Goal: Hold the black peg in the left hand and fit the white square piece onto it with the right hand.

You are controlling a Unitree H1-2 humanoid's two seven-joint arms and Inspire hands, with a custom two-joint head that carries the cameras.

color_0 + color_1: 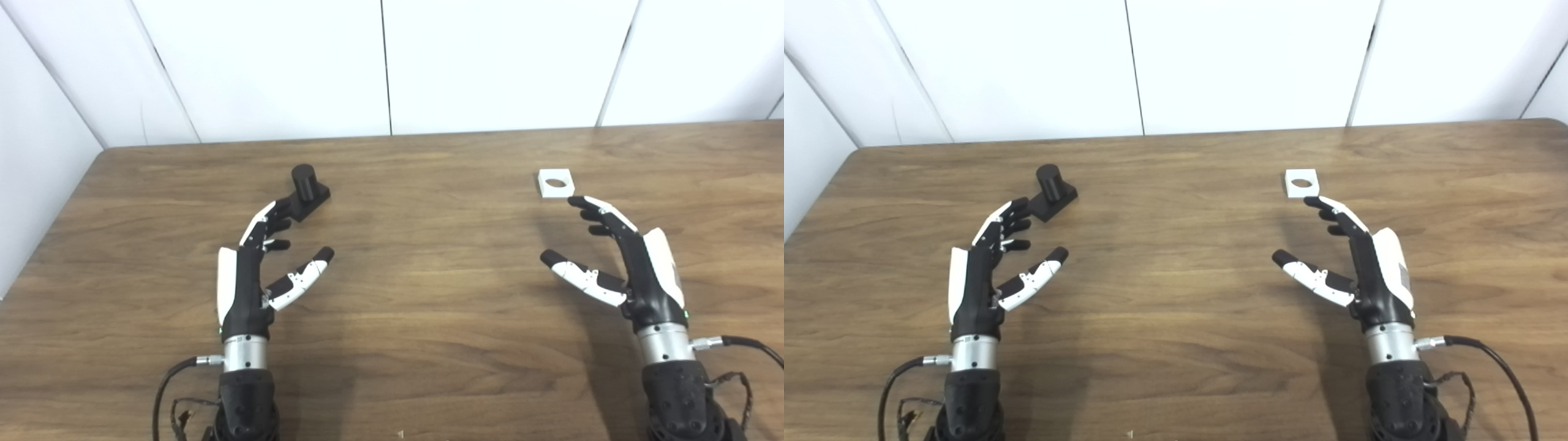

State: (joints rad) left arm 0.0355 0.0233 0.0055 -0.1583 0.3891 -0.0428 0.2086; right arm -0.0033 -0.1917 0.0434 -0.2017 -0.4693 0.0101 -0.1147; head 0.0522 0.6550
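In your left eye view, the left hand [257,269] is spread and empty, fingertips just short of the black peg [308,188] standing on the wooden surface [416,294]. In your right eye view, the right hand [1353,257] is likewise spread and empty, fingertips by the white square piece [1302,182] lying flat.
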